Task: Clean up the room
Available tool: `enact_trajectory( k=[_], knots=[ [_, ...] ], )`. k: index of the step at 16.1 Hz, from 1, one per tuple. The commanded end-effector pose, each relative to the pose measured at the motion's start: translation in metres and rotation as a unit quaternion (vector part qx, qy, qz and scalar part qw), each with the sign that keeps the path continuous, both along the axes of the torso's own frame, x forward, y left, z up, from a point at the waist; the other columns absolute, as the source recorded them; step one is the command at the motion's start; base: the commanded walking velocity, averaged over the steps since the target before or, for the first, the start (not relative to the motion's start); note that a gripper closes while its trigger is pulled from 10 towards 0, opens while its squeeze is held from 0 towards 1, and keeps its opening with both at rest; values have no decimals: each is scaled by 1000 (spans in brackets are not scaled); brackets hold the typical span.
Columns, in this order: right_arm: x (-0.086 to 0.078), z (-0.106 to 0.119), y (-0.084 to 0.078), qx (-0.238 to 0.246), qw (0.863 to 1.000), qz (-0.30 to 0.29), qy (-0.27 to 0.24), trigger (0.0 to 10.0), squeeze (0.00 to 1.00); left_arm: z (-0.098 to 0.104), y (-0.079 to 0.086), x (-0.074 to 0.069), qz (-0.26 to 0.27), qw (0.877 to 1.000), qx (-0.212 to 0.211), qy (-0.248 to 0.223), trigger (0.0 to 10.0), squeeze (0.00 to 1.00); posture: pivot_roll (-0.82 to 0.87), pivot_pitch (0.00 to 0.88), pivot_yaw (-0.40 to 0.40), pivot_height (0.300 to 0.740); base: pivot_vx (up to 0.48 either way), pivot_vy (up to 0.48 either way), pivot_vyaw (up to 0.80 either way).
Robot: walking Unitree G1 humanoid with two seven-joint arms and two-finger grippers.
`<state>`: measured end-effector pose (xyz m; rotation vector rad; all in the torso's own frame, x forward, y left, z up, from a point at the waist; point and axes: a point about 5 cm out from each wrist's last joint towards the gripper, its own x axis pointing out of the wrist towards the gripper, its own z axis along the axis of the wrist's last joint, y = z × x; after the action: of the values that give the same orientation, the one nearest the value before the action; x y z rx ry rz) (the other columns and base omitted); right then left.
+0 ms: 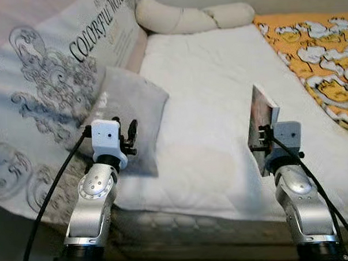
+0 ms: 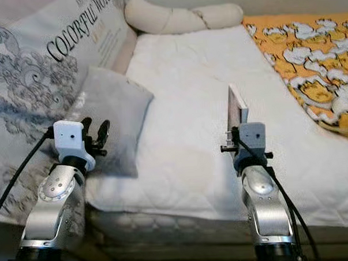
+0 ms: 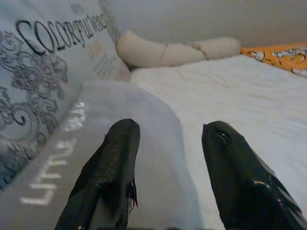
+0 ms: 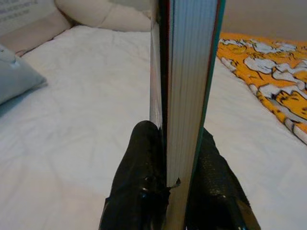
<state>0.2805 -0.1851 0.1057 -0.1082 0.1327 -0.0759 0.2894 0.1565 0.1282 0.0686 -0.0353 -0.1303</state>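
right wrist view — right gripper (image 4: pixel 168 158) clamps upright book (image 4: pixel 184 72) above bed (image 1: pixel 209 135).

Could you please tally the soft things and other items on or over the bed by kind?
Pillows: 3: printed pillow, grey pillow, knotted bolster
Blankets: 1: orange blanket
Books: 1: book, clamped in the right gripper
Total: 5

A bedroom in a home: ahead of both grippers lies a bed with a white quilted mattress cover (image 1: pixel 219 105), a small grey pillow (image 1: pixel 130 118), a long cream bolster (image 1: pixel 192 17), and an orange cartoon-print blanket (image 1: pixel 321 55).
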Motion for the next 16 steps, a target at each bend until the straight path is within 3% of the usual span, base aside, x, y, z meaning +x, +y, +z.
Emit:
enact_trajectory(
  k=[1, 10, 11, 12, 14, 16],
  knots=[
    [8, 13, 11, 16, 999, 13, -26, 10000, 0, 0, 3, 2, -10, 1000, 17, 3, 10000, 0, 2, 0, 36, 740, 337, 0, 0],
    [21, 21, 21, 37, 997, 67, -20, 10000, 0, 3, -1, -2, -10, 1000, 8, -4, 10000, 0, 30, 0, -20, 740, 334, 0, 0],
    [23, 21, 22, 48, 996, 72, -14, 10000, 0, 2, -1, -3, -11, 1000, 19, 6, 10000, 0, 39, 0, -27, 740, 0, 0, 0],
    [29, 23, 26, 110, 990, 92, 15, 10000, 0, 1, -2, -5, -31, 998, 46, 19, 10000, 0, 43, 0, -28, 740, 0, 0, 0],
    [37, 26, 29, 176, 977, 106, 53, 10000, 0, 4, -5, -5, -60, 996, 56, 22, 10000, 0, 45, 0, -26, 740, 0, 0, 0],
    [49, 28, 27, 184, 971, 131, 75, 10000, 0, 10, -7, -5, -89, 994, 58, 21, 10000, 0, 51, 0, -21, 740, 0, 0, 0]
  ],
)
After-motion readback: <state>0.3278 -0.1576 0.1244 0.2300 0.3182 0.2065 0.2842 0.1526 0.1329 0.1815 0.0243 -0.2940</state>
